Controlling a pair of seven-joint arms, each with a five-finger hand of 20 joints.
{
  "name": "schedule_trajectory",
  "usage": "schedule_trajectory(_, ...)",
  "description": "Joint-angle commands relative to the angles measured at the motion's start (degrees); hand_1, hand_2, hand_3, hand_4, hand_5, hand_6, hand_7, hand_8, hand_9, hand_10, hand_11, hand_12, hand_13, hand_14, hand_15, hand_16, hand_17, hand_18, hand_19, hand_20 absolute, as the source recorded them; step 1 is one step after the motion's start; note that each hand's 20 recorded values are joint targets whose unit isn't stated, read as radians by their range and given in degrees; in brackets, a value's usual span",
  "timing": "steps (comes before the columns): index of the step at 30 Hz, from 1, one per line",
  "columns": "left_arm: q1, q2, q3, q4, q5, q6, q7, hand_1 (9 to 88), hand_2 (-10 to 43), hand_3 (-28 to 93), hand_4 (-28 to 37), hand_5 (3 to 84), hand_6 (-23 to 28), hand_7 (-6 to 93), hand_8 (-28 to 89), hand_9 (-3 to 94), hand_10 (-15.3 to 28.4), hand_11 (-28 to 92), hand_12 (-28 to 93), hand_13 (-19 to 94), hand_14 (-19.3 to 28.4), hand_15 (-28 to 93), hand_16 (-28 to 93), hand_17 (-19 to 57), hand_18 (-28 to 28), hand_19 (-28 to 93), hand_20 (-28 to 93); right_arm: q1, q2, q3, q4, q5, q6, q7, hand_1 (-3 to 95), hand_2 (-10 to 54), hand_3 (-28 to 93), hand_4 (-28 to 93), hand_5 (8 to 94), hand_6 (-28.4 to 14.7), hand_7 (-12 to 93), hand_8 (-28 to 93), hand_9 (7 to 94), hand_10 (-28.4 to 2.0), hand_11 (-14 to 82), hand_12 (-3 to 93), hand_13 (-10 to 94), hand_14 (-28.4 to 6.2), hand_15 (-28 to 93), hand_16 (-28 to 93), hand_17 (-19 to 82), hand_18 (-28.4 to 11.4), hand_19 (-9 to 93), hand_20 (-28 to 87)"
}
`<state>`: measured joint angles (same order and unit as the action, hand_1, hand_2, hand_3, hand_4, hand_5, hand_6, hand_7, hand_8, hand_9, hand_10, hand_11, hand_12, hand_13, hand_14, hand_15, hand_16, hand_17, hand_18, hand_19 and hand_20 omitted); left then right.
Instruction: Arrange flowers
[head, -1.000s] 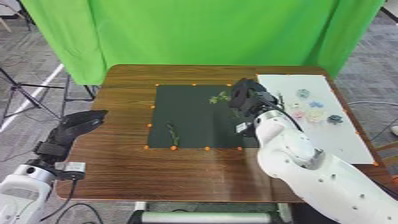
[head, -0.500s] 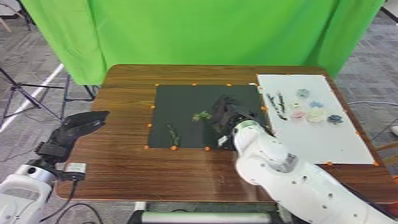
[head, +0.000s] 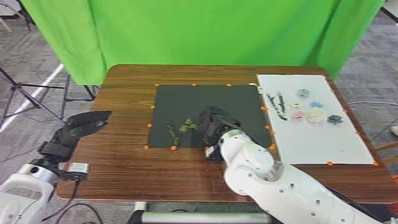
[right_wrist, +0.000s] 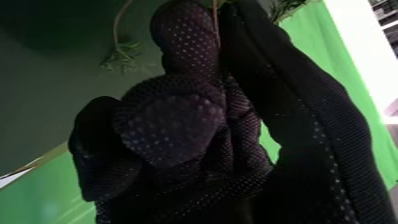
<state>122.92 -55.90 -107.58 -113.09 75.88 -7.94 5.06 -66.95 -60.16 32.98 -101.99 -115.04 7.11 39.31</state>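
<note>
Even light in head view, deep shadows and white glare in wrist view

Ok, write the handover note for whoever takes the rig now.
Right hand: pinching a leafy green sprig at the dark mat.
Left hand: open and empty, by the table's left edge.
Done: one slim green stem lies on the mat.
Left: release the held sprig, then probably bring over the dark twigs and loose blooms from the white sheet.
</note>
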Motion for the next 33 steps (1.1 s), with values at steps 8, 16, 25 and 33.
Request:
schedule_trajectory(8,0.41,-0.35,-0.19,-0.26,0.05,-1.11,-0.77,28.4,-8.5,66,-18.3,39.7,3.0,15.5,-8,36.0,12.9,14,11,31,17.8,14,1,1.8,15.9,9,15,0.35,-0.29,0.6,1.01,-0.09,-0.23,0.22,52.0,-9.5,56,-6,70.2,-3.1,36,19,88.0,-11.2,32.0,26.9,94,-1.6,50,33,65,-9.5,92,40)
schedule_trajectory(16,0.57,-0.39,-0.09,-0.41,0.12,-1.31,-0.87,28.5,-8.8,66,-18.7,39.6,3.0,15.9,-8,35.9,12.9,14,11,31,17.8,14,1,1.8,15.9,9,15,1.05,-1.11,0.08,1.88,0.02,1.81,0.94,46.7,-8.9,57,-6,74.1,-3.7,34,18,91.0,-13.0,31.3,25.6,94,-2.2,52,31,66,-10.2,93,39)
schedule_trajectory(25,0.66,-0.24,-0.3,-0.61,0.03,-1.67,-1.12,28.6,-8.9,66,-18.8,39.7,3.2,16.1,-8,35.9,13.0,14,11,31,18.0,14,1,1.8,15.9,9,15,0.69,-3.06,2.94,2.3,10.4,3.2,4.02,49.1,0.6,55,-7,80.1,-3.7,33,11,93.7,-12.0,34.9,21.9,94,-1.8,59,21,73,-7.5,91,33)
schedule_trajectory(33,0.73,-0.26,-0.4,-0.63,0.06,-1.71,-1.2,28.7,-8.8,66,-18.8,39.7,3.3,16.2,-8,35.9,13.0,14,11,31,17.9,15,1,1.8,15.9,9,15,1.0,-2.02,2.05,2.29,7.24,1.95,3.35,49.1,0.6,55,-5,79.5,-4.2,34,11,93.7,-11.9,33.9,22.1,94,-1.8,58,21,73,-7.3,90,33)
